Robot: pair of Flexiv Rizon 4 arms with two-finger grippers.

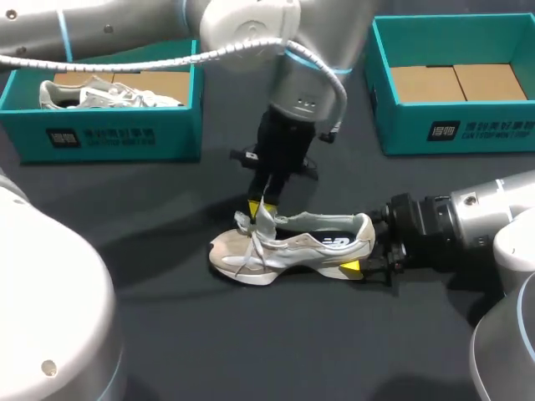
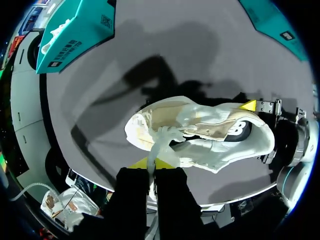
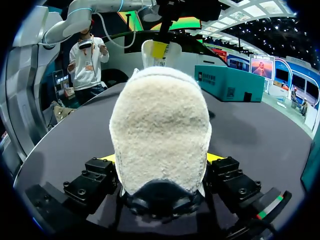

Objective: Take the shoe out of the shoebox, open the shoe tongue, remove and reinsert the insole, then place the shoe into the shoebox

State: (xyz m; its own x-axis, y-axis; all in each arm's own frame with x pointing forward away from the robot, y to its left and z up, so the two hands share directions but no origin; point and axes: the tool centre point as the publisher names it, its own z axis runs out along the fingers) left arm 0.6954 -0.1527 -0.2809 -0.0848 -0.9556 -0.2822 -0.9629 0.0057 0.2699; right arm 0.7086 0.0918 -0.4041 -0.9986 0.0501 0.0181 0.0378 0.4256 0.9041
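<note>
Tabletop bears shoe, heel in the right gripper.

The shoe lies in the middle of the table and is closed in from two sides. The left gripper stands above it and pinches the tongue, and the right gripper clamps the heel from the right. The toe side and the near side of the shoe are open. The right shoebox is open from above. In the left shoebox, a second shoe takes much of the floor.
</note>
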